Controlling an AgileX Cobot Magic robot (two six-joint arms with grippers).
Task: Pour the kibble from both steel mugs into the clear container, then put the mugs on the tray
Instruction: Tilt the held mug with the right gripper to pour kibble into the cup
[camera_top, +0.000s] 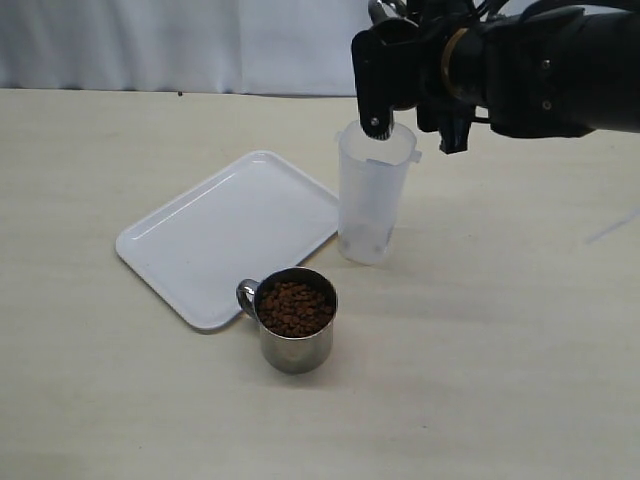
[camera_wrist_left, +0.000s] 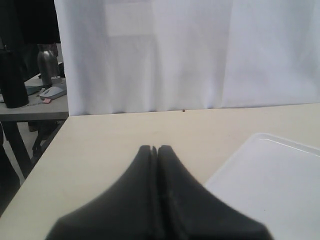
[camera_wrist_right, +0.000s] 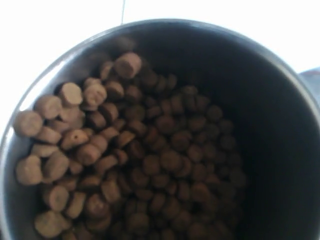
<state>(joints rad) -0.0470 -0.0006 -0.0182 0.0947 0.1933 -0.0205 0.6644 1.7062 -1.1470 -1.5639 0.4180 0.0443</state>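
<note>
The right claw (camera_top: 380, 110) is spread wide around the lifted steel mug (camera_wrist_right: 280, 125). Its wrist camera looks straight into the mug's mouth, where the kibble (camera_wrist_right: 125, 160) is banked up against one side of the wall, so the mug is tipped. From the room, the black arm comes in level from the right, high over the bench (camera_top: 500, 350). One dark finger hangs down at the mouth of the clear container (camera_top: 372, 200); whether it touches the rim I cannot tell. The arm's body hides most of the mug itself from here.

The left claw (camera_wrist_left: 154, 149) is closed tight on nothing, fingers pressed together, held high over the bench just beside a corner of the tray (camera_wrist_left: 270, 180).

The container stands upright at the tray's right corner. The second steel mug (camera_top: 295, 345), full of kibble, sits on the bench just off the tray's near edge, handle towards it.
</note>
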